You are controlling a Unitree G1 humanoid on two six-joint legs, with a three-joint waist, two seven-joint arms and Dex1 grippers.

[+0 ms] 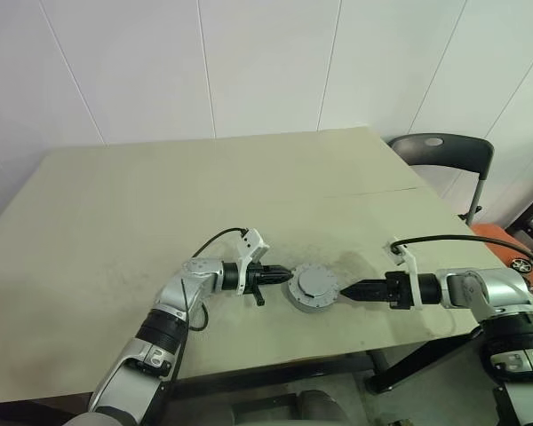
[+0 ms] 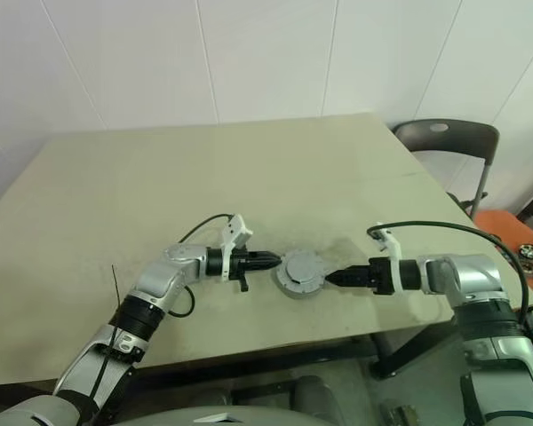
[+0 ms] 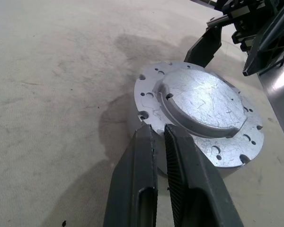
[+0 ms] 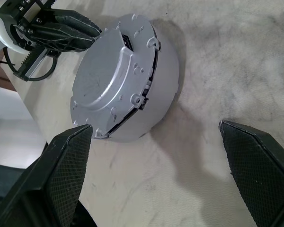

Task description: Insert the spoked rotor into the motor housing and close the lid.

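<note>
Resting on the near part of the tabletop (image 1: 160,204), between the two hands, the motor housing (image 4: 161,71) already wears its lid (image 3: 203,101): a flat grey metal plate with a raised round middle and small holes around its edge. The spoked rotor cannot be seen; by my reading it sits inside, under the lid. In the right wrist view a dark seam runs along part of the join between lid and housing, so the lid may not be fully seated; I cannot tell for certain.

The left hand (image 1: 280,275) has its two fingers pressed together, holding nothing, with their tips at the housing's left side, touching or just short of the lid's rim. The right hand (image 1: 348,290) is spread wide and empty, its fingers apart in its own wrist view, with the housing lying just ahead of them.

The step in hand looks like the closing of the lid, near the end of the task. The next move calls for steadying the housing from one side while the other hand presses or nudges the lid square, so that the seam shuts evenly without sliding the whole piece across the tabletop.

No brand, label or readable writing shows on the parts. Beyond the tabletop's far right corner stands a dark chair (image 1: 444,155) against a white panelled wall (image 1: 266,62).
</note>
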